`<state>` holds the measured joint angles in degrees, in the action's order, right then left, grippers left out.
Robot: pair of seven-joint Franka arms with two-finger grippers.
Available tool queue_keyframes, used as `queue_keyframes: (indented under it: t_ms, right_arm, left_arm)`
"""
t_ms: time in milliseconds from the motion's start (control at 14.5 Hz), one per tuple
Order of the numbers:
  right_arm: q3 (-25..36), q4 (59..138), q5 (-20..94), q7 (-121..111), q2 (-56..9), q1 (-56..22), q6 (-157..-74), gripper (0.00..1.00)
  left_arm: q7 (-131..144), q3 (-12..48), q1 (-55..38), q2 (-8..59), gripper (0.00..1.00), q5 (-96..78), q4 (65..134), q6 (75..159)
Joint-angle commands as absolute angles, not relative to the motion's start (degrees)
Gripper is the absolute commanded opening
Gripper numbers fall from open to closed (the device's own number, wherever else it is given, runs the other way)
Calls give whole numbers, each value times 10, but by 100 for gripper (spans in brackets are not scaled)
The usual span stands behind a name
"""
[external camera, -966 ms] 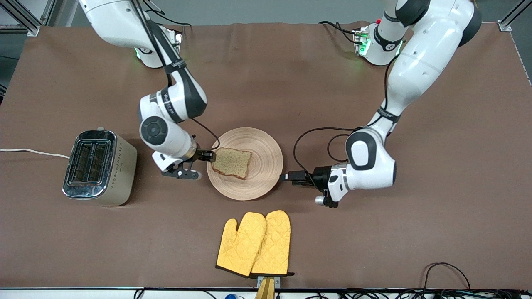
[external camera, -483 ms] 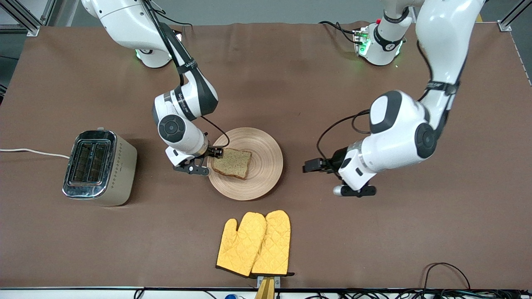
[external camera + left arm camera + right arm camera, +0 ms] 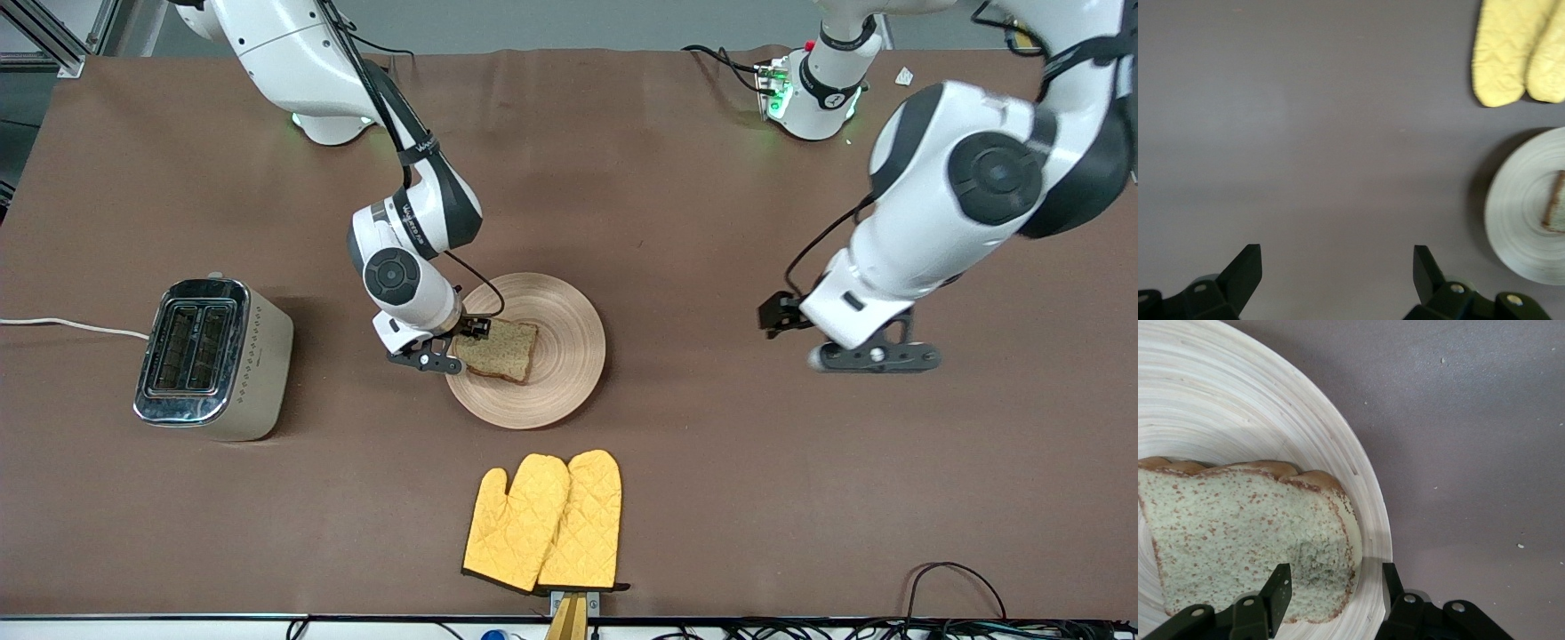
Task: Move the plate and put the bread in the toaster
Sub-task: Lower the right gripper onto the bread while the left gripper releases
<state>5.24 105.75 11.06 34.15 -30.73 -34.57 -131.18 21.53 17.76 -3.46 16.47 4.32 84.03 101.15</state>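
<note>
While straddling bread (image 3: 1251, 540) edge on plate (image 3: 569, 373), right hand (image 3: 1335, 600) apart, prob. to pinch it for toaster (image 3: 212, 357). Left hand (image 3: 1338, 287) apart, up over bare desk (image 3: 800, 489), still moving clear.

The plate (image 3: 542, 356) lies at the middle of the frame with the bread (image 3: 502, 349) on it, on the part toward the right arm's end of the table. The toaster (image 3: 213, 358) stands at the middle left of the frame, well apart from the plate, its cord (image 3: 71, 325) running off the left edge. The oven mitts (image 3: 544, 522) lie side by side at the lower middle, nearer to the camera than the plate.
</note>
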Motion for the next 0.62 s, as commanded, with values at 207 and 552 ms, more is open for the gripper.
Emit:
queue_keyframes:
  t_ms: [207,552]
  right_arm:
    - [56,1063,120,346,-308,-349,-1322,47]
    - [56,1063,120,345,-309,-347,-1326,40]
  left_arm:
    - [207,177,60,76,100,55,830,932]
    - [151,177,103,38,100,55,821,869]
